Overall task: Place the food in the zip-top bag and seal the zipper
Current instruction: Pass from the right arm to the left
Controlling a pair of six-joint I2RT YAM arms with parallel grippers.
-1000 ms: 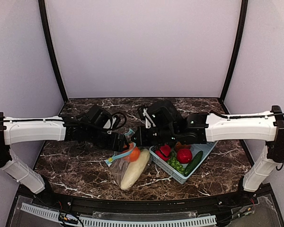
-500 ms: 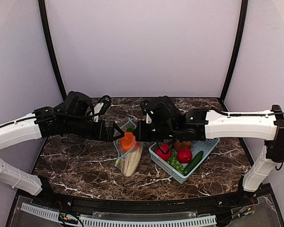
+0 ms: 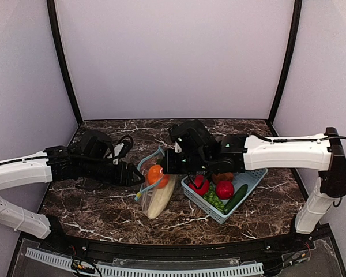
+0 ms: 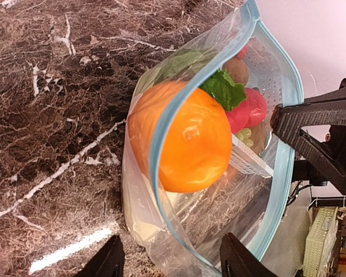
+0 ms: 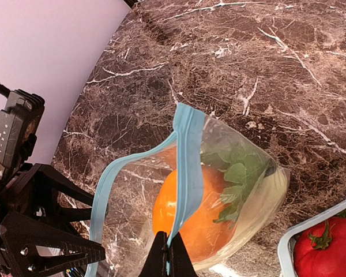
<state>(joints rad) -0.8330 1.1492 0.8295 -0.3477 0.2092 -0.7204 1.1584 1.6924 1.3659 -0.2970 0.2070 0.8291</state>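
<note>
Fingers of the right gripper (image 5: 172,254) were closed on the zipper (image 5: 187,150) of the zip-top bag (image 5: 259,190). We saw the fingers of the left gripper (image 4: 173,262) standing apart.

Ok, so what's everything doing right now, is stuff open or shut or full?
Bag, mouth open, held up by one edge.
Zipper, unsealed.
Orange, inside the bag, at its mouth.
Squash, inside the bag.
Basket, food left in it.
Left gripper, jaws open, by the bag's mouth.
Right gripper, jaws shut on the zipper.
</note>
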